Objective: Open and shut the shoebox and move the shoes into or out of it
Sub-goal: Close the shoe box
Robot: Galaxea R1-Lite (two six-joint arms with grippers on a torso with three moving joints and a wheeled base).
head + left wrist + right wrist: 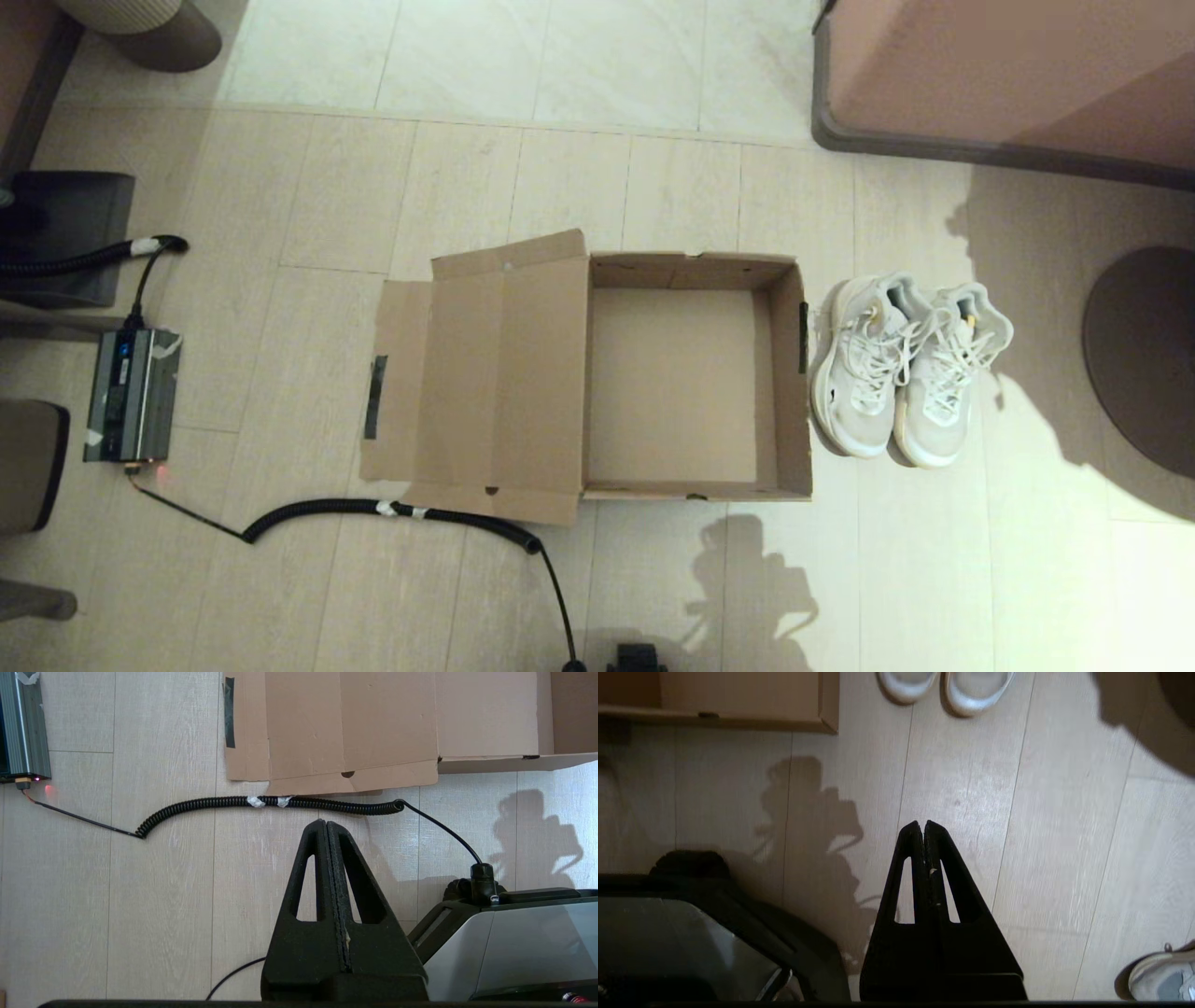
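The brown cardboard shoebox (789, 373) lies open on the floor with nothing inside, its hinged lid (485, 373) folded flat out to its left. The pair of white sneakers (906, 369) stands side by side on the floor just right of the box, close to its right wall. Neither gripper shows in the head view. My left gripper (325, 822) is shut and holds nothing, hovering above the floor near the lid's front edge (355, 777). My right gripper (922, 823) is likewise shut on nothing, over bare floor short of the sneaker toes (943, 688) and the box corner (826, 718).
A black coiled cable (392, 511) runs along the floor in front of the lid to a grey electronics box (131, 394) at the left. A pink-brown furniture piece (1008, 75) stands far right, a round dark base (1144, 355) at the right edge. Another shoe (1162, 973) shows in the right wrist view.
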